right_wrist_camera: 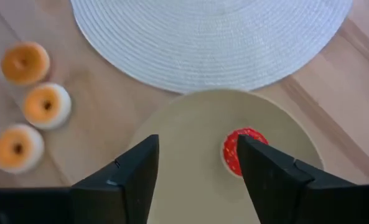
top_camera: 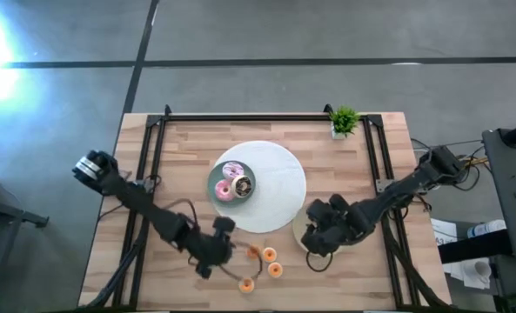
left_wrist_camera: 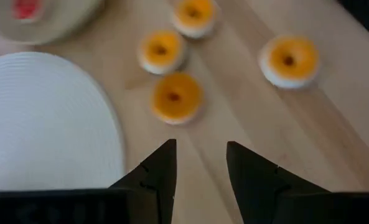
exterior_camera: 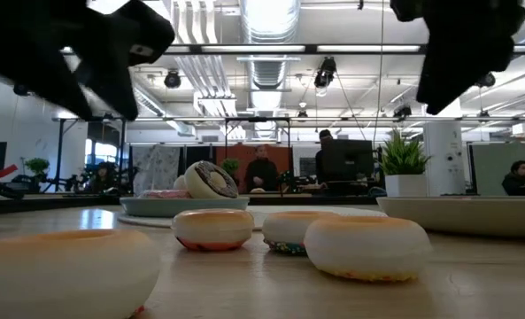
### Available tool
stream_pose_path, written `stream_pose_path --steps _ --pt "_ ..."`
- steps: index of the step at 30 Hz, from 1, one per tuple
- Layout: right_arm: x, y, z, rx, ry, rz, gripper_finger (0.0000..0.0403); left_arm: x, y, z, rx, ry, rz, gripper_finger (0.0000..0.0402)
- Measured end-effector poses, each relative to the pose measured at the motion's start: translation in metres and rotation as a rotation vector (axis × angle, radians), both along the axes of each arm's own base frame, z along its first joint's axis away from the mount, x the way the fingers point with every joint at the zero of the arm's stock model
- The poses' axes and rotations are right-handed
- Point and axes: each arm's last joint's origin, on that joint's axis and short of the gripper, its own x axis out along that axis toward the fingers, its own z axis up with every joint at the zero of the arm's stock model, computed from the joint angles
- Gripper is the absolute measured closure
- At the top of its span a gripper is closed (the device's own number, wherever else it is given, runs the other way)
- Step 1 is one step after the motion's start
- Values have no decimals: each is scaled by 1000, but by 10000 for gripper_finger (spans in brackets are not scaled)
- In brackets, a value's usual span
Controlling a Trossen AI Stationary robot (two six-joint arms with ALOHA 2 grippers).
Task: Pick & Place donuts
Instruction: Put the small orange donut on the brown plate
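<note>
Four donuts (top_camera: 270,255) lie upside down on the wooden table near its near edge; the left wrist view shows them too (left_wrist_camera: 175,96). My left gripper (left_wrist_camera: 201,149) hovers open just left of them and touches none. Two pink donuts (top_camera: 225,191) sit on a teal plate (top_camera: 212,178). A red donut (right_wrist_camera: 235,149) lies on a beige plate (right_wrist_camera: 184,124), partly hidden by one finger. My right gripper (right_wrist_camera: 196,146) is open above that plate.
A large white round placemat (top_camera: 275,187) lies mid-table, with the teal plate on its left part. A small potted plant (top_camera: 343,122) stands at the far edge. Black rails (top_camera: 153,174) run along the table's left and right sides. People sit in the room behind (exterior_camera: 262,168).
</note>
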Motion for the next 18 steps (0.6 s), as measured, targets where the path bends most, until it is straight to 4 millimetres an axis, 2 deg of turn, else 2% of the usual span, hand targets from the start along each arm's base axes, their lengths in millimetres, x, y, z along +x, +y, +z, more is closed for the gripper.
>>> stream_pose_path --steps 4,8,14,18 --pt "-7 3 -7 -13 33 29 197 16 -28 -12 103 -23 -24 287" --pt "-14 10 -7 -6 25 49 197 41 -43 -22 150 -24 -6 287" --pt "-20 21 -7 -25 2 86 197 71 -43 -35 164 93 114 287" --pt "-24 27 -6 -33 -19 88 197 83 -39 -41 168 117 149 287"
